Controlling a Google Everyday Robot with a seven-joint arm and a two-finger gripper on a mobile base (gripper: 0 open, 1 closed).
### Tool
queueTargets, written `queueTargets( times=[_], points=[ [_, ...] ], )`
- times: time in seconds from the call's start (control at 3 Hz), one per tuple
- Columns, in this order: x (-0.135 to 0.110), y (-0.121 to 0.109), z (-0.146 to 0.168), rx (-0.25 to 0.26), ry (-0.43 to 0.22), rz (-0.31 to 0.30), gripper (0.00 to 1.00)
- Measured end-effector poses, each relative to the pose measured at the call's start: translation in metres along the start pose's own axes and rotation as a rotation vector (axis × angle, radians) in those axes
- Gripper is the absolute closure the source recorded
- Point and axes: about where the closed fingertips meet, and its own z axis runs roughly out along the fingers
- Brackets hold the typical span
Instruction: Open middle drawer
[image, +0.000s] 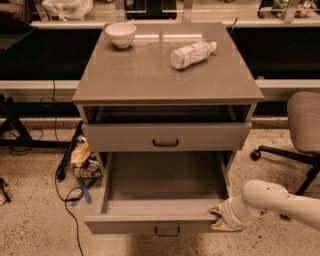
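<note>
The middle drawer (150, 222) of the grey-beige cabinet stands pulled far out. Its plain grey box interior (165, 177) is empty, and its small black bar handle (167, 231) shows on the front at the bottom of the camera view. My gripper (220, 218), at the end of the white arm (270, 200) coming in from the right, sits at the drawer's front right corner, against the top edge of the front. The uppermost drawer (165, 137) with its black handle is above, nearly closed. The lowest drawer is hidden below the open one.
A white bowl (121, 34) and a lying plastic bottle (192, 53) rest on the cabinet top (150, 75). A grey office chair (302, 130) stands to the right. Cables, blue tape and clutter (82, 160) lie on the floor to the left.
</note>
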Motion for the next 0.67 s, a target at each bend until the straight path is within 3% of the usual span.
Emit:
queueTargets(
  times=[0.33, 0.67],
  points=[
    [-0.0011, -0.0003, 0.0006, 0.0, 0.0, 0.0, 1.0],
    [-0.0015, 0.0007, 0.002, -0.003, -0.001, 0.0, 0.81]
  ],
)
